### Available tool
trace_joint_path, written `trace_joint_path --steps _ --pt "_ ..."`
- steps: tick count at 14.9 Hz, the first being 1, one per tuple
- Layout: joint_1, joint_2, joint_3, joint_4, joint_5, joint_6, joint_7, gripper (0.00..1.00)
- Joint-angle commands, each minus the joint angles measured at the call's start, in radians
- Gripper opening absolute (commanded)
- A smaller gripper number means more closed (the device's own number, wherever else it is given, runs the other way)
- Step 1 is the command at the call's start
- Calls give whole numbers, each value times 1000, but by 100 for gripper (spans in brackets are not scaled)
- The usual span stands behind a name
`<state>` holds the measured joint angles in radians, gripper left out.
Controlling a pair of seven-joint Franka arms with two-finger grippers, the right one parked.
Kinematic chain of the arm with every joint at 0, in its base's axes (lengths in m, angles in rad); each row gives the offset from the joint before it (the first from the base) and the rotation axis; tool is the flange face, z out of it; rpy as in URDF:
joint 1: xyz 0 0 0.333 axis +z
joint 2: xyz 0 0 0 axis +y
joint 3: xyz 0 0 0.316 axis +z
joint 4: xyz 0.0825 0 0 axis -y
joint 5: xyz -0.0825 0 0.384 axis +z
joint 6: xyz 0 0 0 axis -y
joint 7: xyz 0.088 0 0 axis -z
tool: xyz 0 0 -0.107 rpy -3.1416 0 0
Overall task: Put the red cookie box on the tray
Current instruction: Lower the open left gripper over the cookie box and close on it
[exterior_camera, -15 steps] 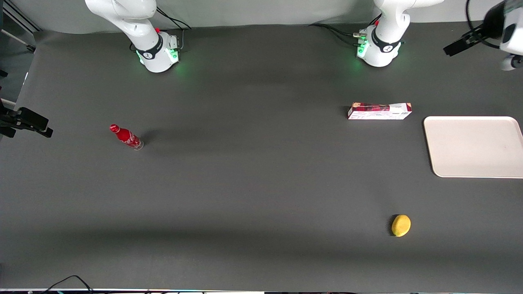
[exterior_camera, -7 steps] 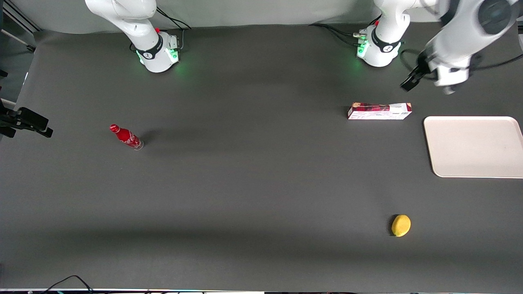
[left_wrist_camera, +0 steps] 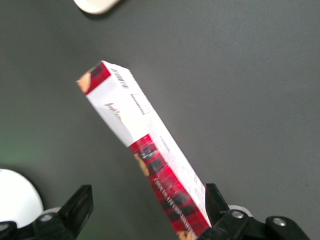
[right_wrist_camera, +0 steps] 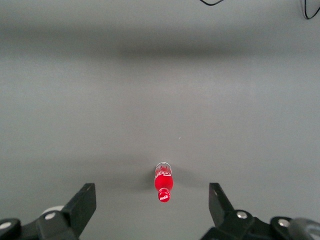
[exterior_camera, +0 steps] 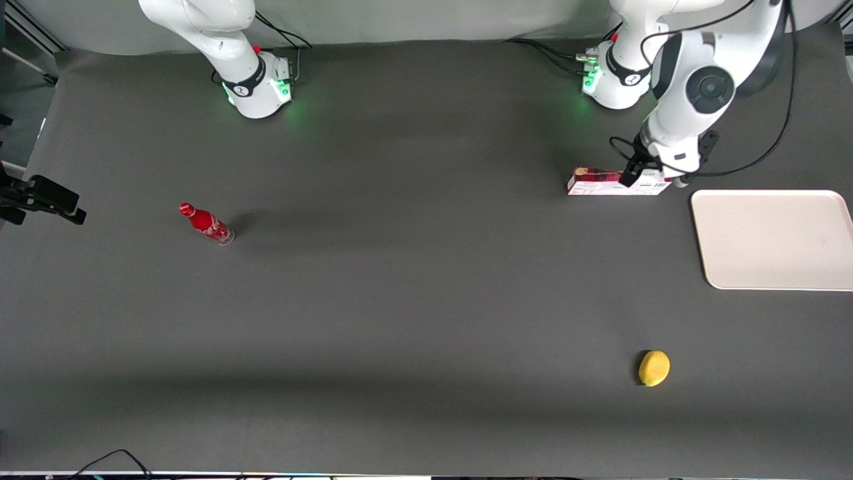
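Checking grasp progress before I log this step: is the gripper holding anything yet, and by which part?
Nothing is held. The gripper hovers open above the cookie box, which lies on the table beside the tray.

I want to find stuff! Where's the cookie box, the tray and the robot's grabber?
red cookie box (left_wrist_camera: 131, 124): left wrist view, pale printed side.
tray (exterior_camera: 773, 240): front view, bare flat middle.
gripper (left_wrist_camera: 145, 212): left wrist view, open, above the box, midway between fingertips.

Even overhead light is flattening the counter (exterior_camera: 400, 300); soft shadow bands are lying across it. Green LEDs are glowing at the arm bases (exterior_camera: 603, 83). The box (left_wrist_camera: 145, 155) is lying still below the hand (left_wrist_camera: 145, 220).
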<state>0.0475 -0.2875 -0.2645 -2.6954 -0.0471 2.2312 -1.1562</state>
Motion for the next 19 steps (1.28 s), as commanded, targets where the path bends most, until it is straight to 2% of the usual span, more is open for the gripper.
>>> trace_joint_path --steps 1,8,11,12,13,14,15,19 --pt "-15 97 1 -46 9 163 -36 100" --pt "-14 146 1 -133 72 291 -34 100" --pt "-14 169 1 -167 76 347 -34 100" --pt "-14 181 1 -167 81 354 -34 93" --pt "-14 188 2 -167 82 360 -36 65" --pt "-14 191 2 -167 82 358 -36 29" --pt "-14 200 2 -167 84 360 -36 0" --pt "-11 194 8 -143 84 335 -31 0"
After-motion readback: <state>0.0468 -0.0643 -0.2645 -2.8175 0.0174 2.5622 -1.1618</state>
